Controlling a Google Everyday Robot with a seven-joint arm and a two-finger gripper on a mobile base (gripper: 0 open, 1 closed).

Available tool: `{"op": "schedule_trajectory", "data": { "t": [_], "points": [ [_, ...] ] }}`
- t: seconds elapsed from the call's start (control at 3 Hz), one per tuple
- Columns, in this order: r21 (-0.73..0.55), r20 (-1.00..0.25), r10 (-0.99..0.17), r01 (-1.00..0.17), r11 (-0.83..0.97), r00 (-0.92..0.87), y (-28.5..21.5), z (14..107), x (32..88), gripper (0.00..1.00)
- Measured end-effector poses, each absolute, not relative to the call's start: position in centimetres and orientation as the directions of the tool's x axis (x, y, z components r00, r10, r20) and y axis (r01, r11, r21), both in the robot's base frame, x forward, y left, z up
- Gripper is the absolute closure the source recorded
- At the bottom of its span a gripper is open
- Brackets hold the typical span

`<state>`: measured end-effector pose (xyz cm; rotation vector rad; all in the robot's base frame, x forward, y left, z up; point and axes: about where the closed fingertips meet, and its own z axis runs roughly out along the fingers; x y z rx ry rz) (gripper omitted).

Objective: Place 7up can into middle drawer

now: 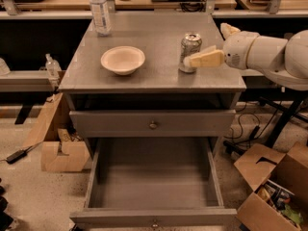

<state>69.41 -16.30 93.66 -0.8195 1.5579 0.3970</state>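
Observation:
The 7up can (190, 51) stands upright on the right part of the grey cabinet top (159, 78). My gripper (206, 44) reaches in from the right at can height and is open. Its near cream finger (206, 59) lies across the can's lower right front, and the far finger (227, 30) points up behind and to the right of the can. The can is not held. The middle drawer (101, 170) is pulled out below; its grey floor is bare and its front knob sits at the bottom edge of the view.
A cream bowl (122, 59) sits left of the can, and a clear water bottle (100, 13) stands at the back left corner. The upper drawer (153, 124) is shut. Cardboard boxes stand on the floor at left (60, 153) and right (274, 186).

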Motion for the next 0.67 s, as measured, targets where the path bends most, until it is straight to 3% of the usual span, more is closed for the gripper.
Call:
{"op": "schedule_trajectory", "data": {
  "t": [0.67],
  "points": [
    [-0.064,-0.985,-0.157,-0.699,0.713,-0.071,-14.8,90.8,73.3,0.0]
  ]
}}
